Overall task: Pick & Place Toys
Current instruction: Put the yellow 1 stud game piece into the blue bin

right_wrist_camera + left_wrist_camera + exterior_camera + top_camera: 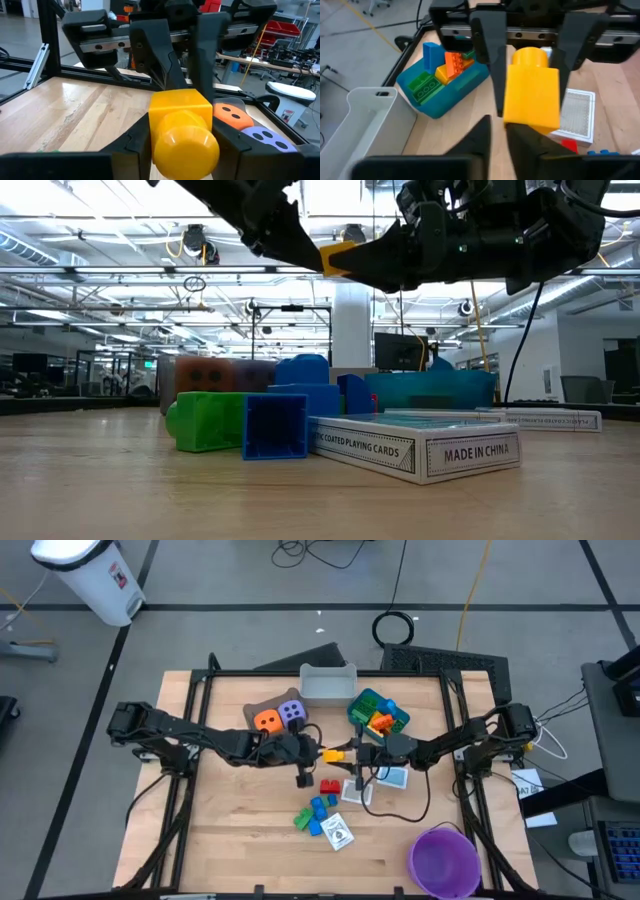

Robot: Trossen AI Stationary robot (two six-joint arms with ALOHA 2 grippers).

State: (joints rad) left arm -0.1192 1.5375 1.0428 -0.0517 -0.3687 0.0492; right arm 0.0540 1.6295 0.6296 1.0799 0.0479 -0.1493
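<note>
A yellow brick (333, 753) hangs in the air over the middle of the table, with a gripper on each end. My left gripper (318, 753) reaches in from the table's left and is opening at the brick's open end. My right gripper (347, 753) reaches in level from the right, its fingers closed on the stud end (185, 142). Below them, a red brick (329, 785), blue and green bricks (315, 812) and white card boxes (340, 831) lie on the wood. An orange die (266, 721) and a purple die (292, 713) sit in the brown bin. My left gripper meets the yellow brick at its open end, by one side wall (509, 117). One fingertip (485, 122) lies outside that wall; the other runs in under the brick and is hidden there. The fingers slant down from the table's left. The brick is clear of the table. My right gripper has the yellow brick between its two fingers, one on each of two opposite sides (159, 117), near the stud end. The fingers come level from the table's right and lie along the brick. The brick is lifted clear, stud toward my right wrist.
A grey bin (328, 683) stands at the far edge. A blue bin (378, 712) with several bricks is right of it. A purple bowl (443, 860) sits at the near right corner. Bare wood shows at the near left.
</note>
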